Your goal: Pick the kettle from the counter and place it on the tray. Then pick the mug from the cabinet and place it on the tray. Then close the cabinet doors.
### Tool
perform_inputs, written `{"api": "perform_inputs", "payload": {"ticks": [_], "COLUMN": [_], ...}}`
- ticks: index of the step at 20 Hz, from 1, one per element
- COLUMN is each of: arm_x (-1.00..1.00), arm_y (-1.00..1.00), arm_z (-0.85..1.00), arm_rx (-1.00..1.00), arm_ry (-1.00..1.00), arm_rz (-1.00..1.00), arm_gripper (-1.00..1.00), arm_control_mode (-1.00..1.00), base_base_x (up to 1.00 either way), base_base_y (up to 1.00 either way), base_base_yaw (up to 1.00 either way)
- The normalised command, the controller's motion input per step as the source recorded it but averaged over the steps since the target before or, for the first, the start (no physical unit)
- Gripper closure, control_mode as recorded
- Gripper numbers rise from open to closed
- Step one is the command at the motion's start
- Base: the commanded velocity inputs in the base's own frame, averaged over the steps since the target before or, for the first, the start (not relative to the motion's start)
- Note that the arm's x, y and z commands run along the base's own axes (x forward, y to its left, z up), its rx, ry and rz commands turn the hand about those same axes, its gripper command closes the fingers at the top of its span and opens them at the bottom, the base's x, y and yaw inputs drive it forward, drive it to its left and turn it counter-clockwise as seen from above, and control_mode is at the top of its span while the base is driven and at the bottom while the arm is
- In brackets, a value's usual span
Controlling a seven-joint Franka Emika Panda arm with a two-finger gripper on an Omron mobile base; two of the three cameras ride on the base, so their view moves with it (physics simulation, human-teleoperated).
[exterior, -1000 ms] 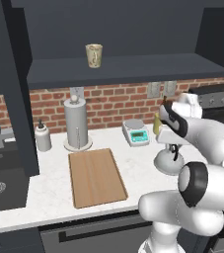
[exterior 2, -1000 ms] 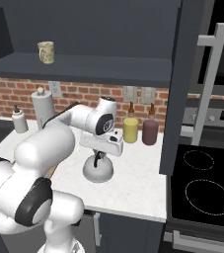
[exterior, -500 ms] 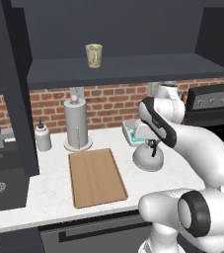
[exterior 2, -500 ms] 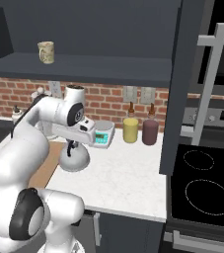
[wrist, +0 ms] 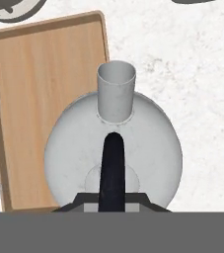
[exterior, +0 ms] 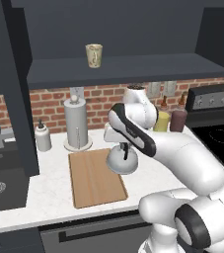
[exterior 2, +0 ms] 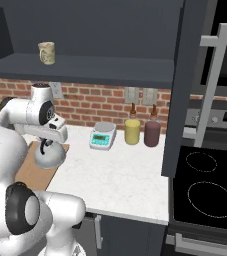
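Kettle (exterior: 121,159) hangs by its black top handle (wrist: 112,170) in the clenched gripper (exterior: 124,146), over the right edge of the tray (exterior: 93,179), half above wood, half above the counter (exterior 2: 120,172); whether it touches the board cannot be told. Spout (wrist: 116,88) points away from the hand. Mug (exterior: 94,55) stands on the cabinet (exterior: 133,66) shelf, with a faint dark mark, unreadable. Door (exterior 2: 190,85) open. Scale (exterior 2: 103,135), yellow jar (exterior 2: 132,131), dark jar (exterior 2: 151,133) along the brick wall; no legible labels.

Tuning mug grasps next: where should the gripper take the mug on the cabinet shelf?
Probably the mug body, from the open front, level with the cabinet shelf. It stands upright, alone, clear on both sides; its handle looks too small to pinch.
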Motion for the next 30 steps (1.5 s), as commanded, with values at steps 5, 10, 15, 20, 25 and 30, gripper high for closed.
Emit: {"api": "perform_inputs", "payload": {"ticks": [5, 10, 15, 20, 25, 30], "arm_x": [0.29, 0.54, 0.54, 0.43, 0.30, 0.16], "arm_y": [0.83, 0.47, 0.16, 0.10, 0.01, 0.00], "arm_z": [-0.01, -0.11, -0.27, -0.35, -0.36, -0.27], "arm_rx": [0.00, 0.00, 0.00, 0.00, 0.00, 0.00], "arm_ry": [0.00, 0.05, 0.07, 0.00, 0.00, 0.00], "arm_rz": [0.00, 0.00, 0.00, 0.00, 0.00, 0.00], "arm_gripper": [1.00, 1.00, 1.00, 1.00, 1.00, 1.00], "arm_control_mode": [-1.00, -1.00, -1.00, -1.00, -1.00, -1.00], "base_base_x": [0.00, 0.00, 0.00, 0.00, 0.00, 0.00], "base_base_y": [0.00, 0.00, 0.00, 0.00, 0.00, 0.00], "base_base_yaw": [0.00, 0.00, 0.00, 0.00, 0.00, 0.00]}}
